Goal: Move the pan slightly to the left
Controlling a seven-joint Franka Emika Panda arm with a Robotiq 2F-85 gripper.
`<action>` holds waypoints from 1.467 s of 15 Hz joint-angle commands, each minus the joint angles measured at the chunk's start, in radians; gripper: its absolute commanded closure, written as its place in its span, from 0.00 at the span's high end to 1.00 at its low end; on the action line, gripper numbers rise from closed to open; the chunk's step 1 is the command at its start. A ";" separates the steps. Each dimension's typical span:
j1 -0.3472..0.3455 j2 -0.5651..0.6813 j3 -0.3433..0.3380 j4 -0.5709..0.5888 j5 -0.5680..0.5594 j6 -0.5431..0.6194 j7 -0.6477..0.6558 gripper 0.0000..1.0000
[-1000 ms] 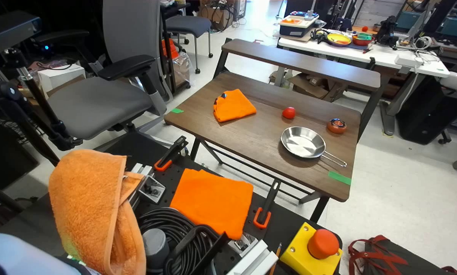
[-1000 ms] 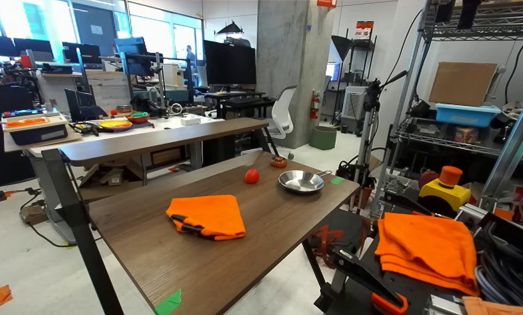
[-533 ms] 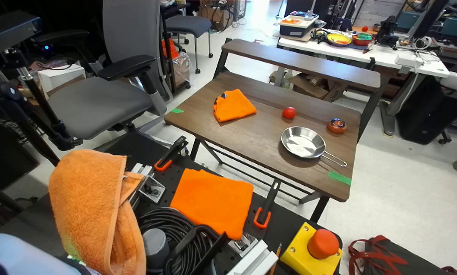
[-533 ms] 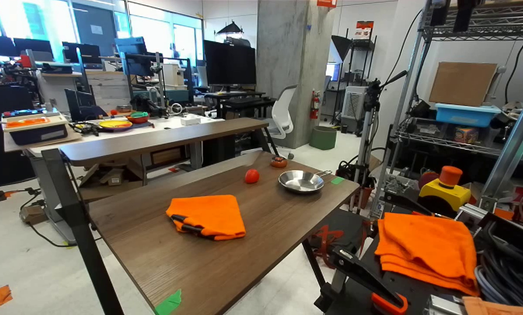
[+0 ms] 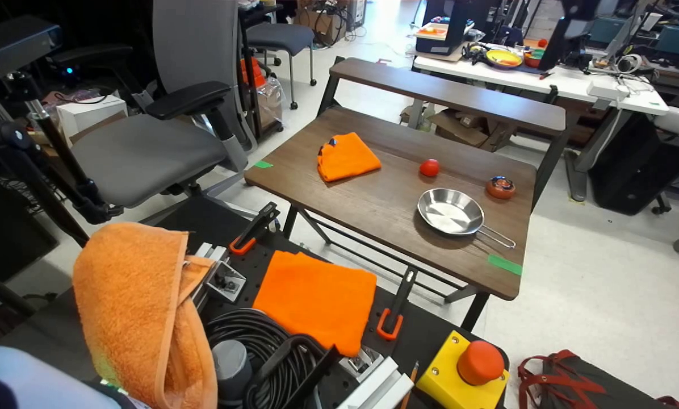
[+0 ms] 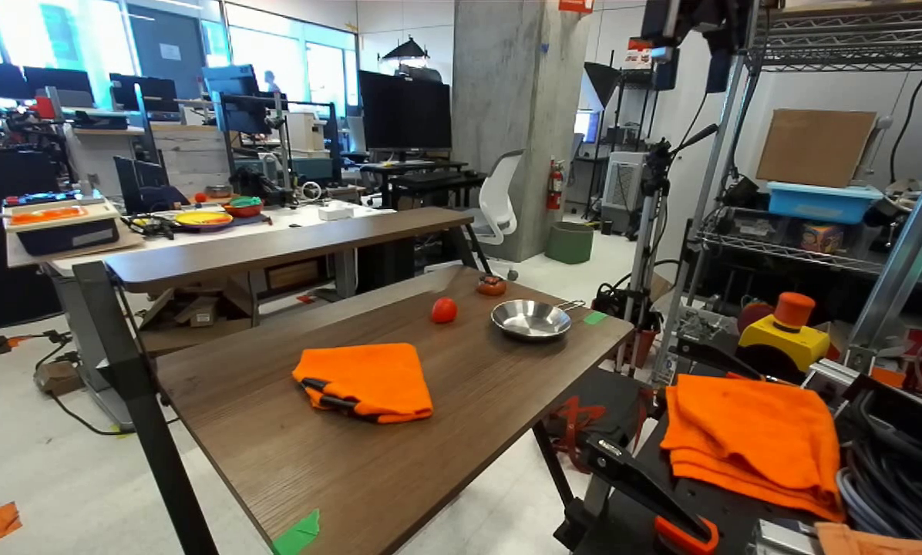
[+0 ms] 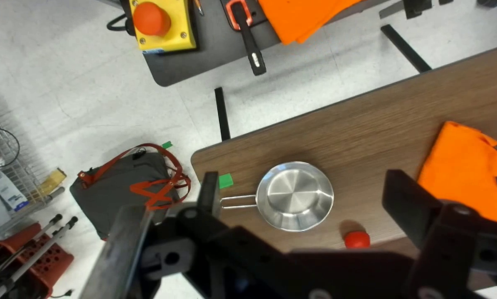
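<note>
We see that the gripper [image 6: 691, 71] has swung further into both exterior views, its fingers [image 7: 408, 203] spread and holding nothing, while the pan [image 7: 294, 196] (near some green tape [image 7: 226, 181]) sits unmoved towards one end of the table [image 7: 369, 141], so we judge the leftward shift not yet begun.

the gripper [image 7: 303, 192] is mostly matte black, with blocky, flat-sided fingers [image 7: 409, 204] and round, dark-grey screw heads [image 7: 461, 209].
</note>
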 commanded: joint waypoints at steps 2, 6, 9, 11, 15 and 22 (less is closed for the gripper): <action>0.029 0.244 0.040 0.158 0.021 0.091 0.126 1.00; 0.055 0.445 0.037 0.280 0.078 0.143 0.165 1.00; 0.063 0.585 0.029 0.375 0.101 0.158 0.188 1.00; 0.068 0.678 0.018 0.443 0.097 0.153 0.219 1.00; 0.085 0.833 -0.005 0.547 0.084 0.179 0.263 1.00; 0.121 1.089 -0.046 0.780 0.100 0.173 0.362 1.00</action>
